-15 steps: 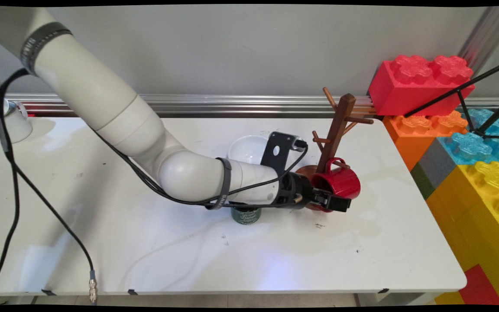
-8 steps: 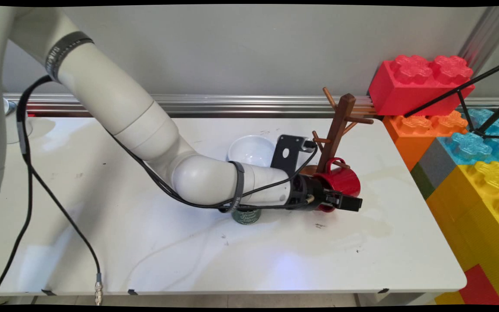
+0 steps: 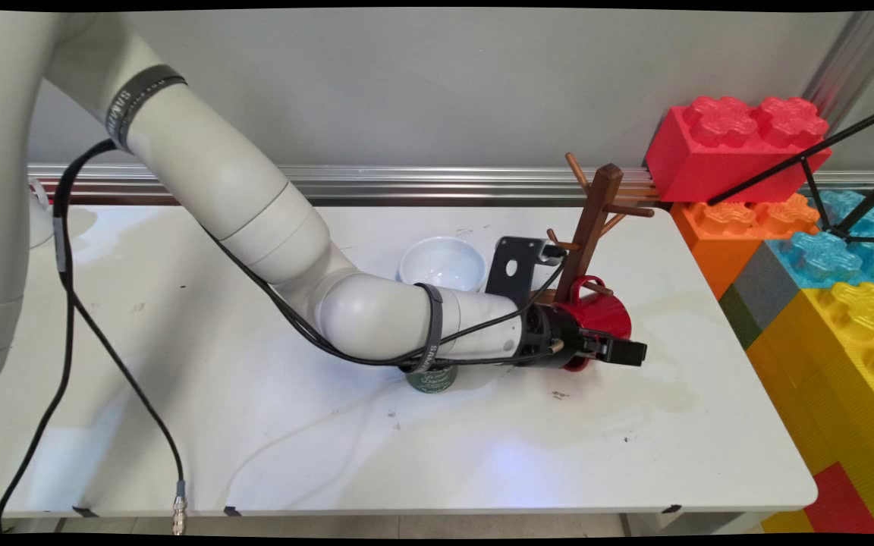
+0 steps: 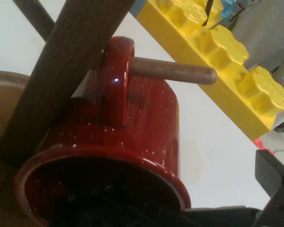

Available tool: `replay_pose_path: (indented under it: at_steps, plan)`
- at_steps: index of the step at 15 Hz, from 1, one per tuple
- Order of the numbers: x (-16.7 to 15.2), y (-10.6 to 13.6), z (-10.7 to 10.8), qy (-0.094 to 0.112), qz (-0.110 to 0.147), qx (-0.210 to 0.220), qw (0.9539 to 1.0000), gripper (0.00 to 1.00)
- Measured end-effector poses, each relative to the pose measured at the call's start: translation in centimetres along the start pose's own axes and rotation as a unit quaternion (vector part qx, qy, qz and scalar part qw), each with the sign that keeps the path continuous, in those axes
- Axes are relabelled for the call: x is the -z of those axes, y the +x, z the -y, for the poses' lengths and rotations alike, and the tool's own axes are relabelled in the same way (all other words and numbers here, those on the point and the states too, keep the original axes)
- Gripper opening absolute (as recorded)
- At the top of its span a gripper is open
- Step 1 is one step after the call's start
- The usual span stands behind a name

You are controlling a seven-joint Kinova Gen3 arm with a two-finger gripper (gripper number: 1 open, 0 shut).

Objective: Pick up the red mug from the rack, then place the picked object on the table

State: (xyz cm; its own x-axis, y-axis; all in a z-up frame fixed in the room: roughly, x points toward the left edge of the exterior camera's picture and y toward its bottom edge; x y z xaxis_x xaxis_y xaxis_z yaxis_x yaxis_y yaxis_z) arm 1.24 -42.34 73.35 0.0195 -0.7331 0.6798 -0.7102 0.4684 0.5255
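A red mug (image 3: 596, 315) hangs by its handle on a low peg (image 4: 180, 73) of the wooden mug tree (image 3: 592, 220), mouth towards the hand. My gripper (image 3: 623, 351) reaches in from the left along the mug's near side, low over the table. In the hand view the red mug (image 4: 142, 123) fills the middle. Black linkage shows inside its mouth, and one finger (image 4: 274, 184) stands outside to the right, with white table showing between it and the mug's wall. The fingers look open around the wall, not clamped. The tree's slanted post (image 4: 66, 61) crosses the upper left.
A white bowl (image 3: 441, 262) sits behind my forearm and a dark green can (image 3: 431, 379) under it. Big toy bricks, red (image 3: 733, 144), orange, blue and yellow (image 3: 847, 349), are stacked past the table's right edge, with a black stand (image 3: 824, 174) over them.
The hand has slid to the right along the mug's near side, its fingertips now past the mug's right side. The mug has stayed on its peg.
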Motion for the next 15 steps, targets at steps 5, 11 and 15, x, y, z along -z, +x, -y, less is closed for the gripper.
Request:
replay_pose_path:
  at_steps: [5, 11, 15]
  plan:
    - [-0.31, 0.2, 0.1, 0.005, -0.004, -0.001, 1.0, 0.0]
    - [-0.12, 0.29, 0.43, 0.014, -0.004, -0.004, 0.9999, 0.0]
    - [0.27, 0.2, 0.51, 0.016, -0.002, -0.004, 0.9999, 0.0]
